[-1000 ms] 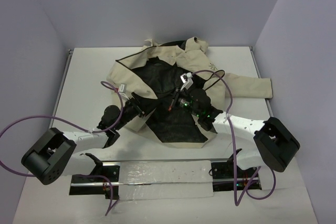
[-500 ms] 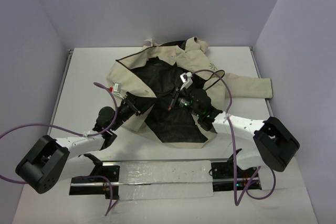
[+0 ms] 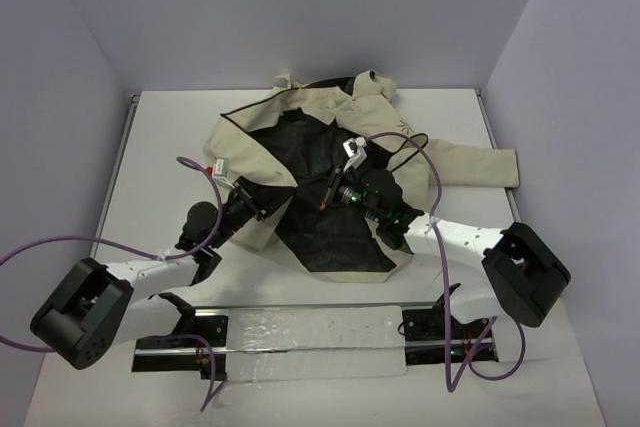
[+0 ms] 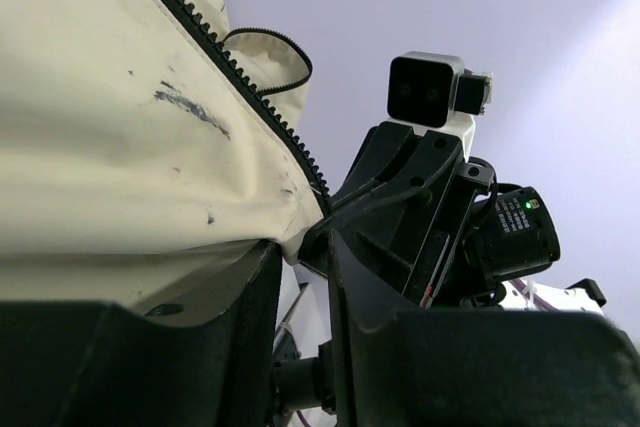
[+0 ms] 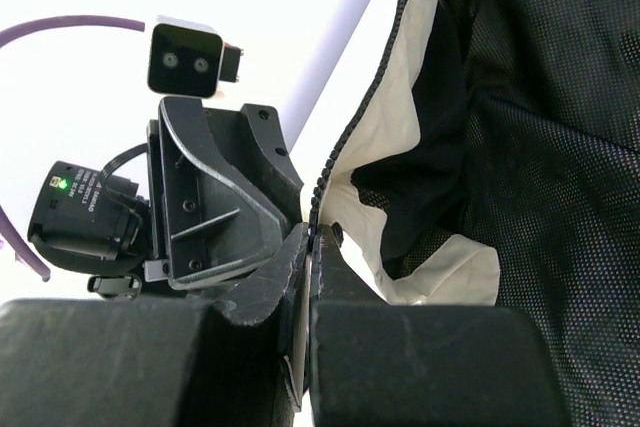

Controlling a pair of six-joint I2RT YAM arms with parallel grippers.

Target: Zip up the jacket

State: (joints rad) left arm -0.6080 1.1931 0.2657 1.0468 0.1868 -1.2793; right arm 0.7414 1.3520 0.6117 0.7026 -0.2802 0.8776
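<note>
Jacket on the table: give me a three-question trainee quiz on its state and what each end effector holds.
1. True or false: the jacket is zipped shut.
2. Which colour is the lining that shows? A black, B red, C blue.
3. Fill the gap: the left end effector is still part open, and the right end effector is shut on a ____ edge of the jacket.
Key: 1 false, it lies open; 2 A; 3 zipper.
</note>
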